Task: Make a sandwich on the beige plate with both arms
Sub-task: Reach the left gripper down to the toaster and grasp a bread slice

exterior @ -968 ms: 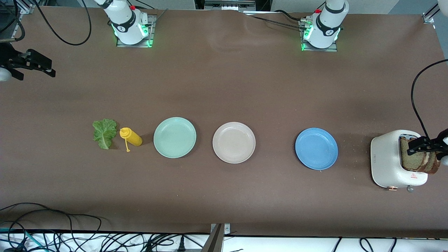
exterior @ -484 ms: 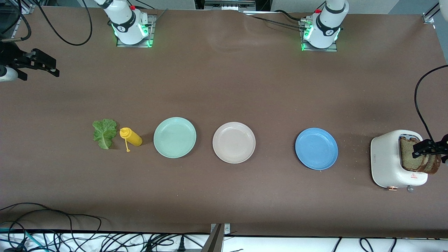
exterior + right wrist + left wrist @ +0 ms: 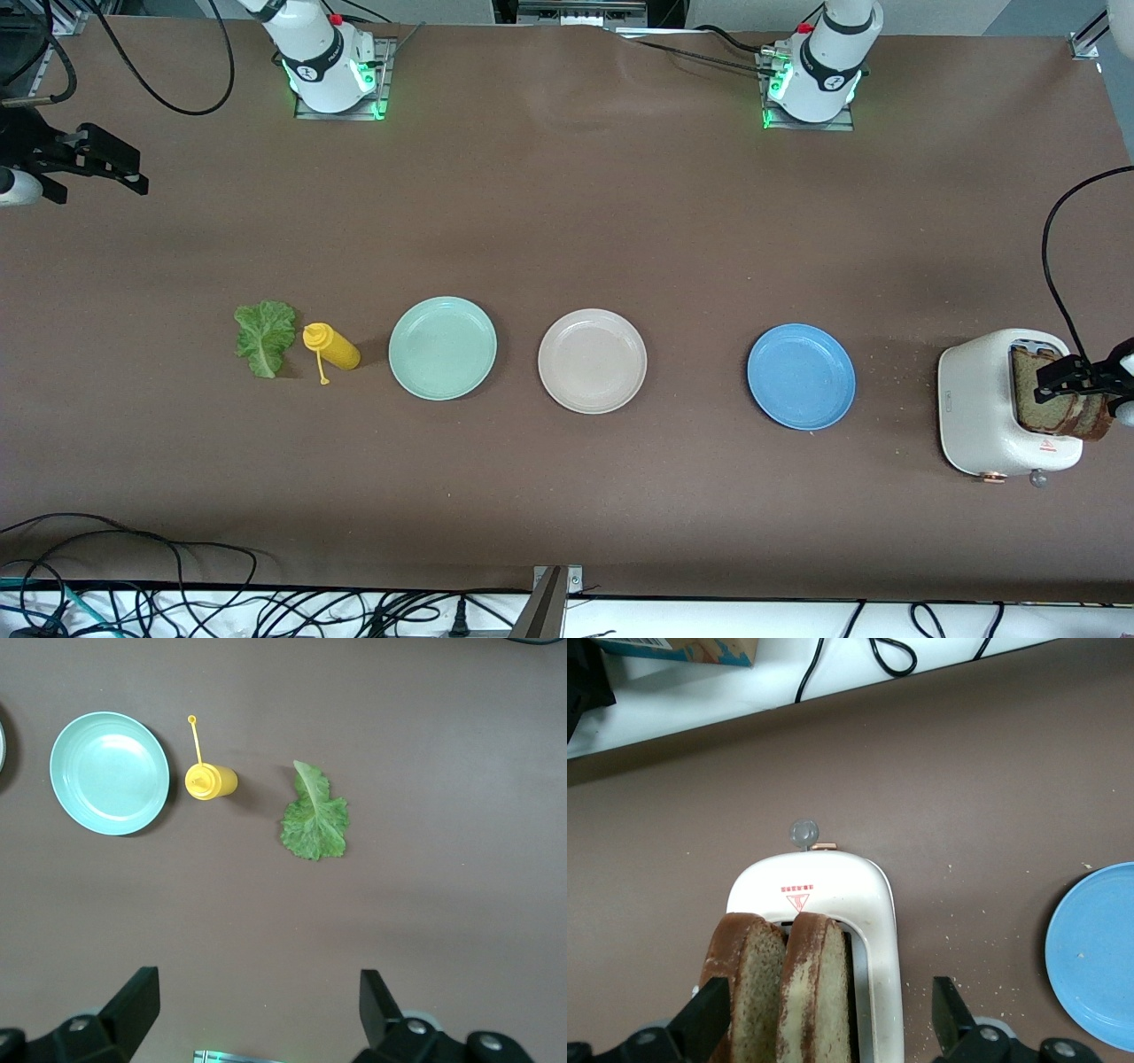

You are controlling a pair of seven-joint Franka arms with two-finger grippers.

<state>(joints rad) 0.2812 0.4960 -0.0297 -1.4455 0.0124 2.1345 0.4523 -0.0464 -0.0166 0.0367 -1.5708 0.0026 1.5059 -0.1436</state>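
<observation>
Front view, left gripper [image 3: 1067, 379] eased back over toaster [image 3: 988, 408] bread slices [image 3: 784, 988], wide open, empty, right gripper [image 3: 106, 164] open, barely shifted

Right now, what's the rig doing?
Sandwich build is at the start. The left gripper hangs open over the toaster, fingers astride the two bread slices that stand in its slots, not gripping them. The right gripper is open, up in the air at the right arm's end of the table. The lettuce leaf lies untouched on the table beside the yellow bottle. The beige plate holds nothing.
</observation>
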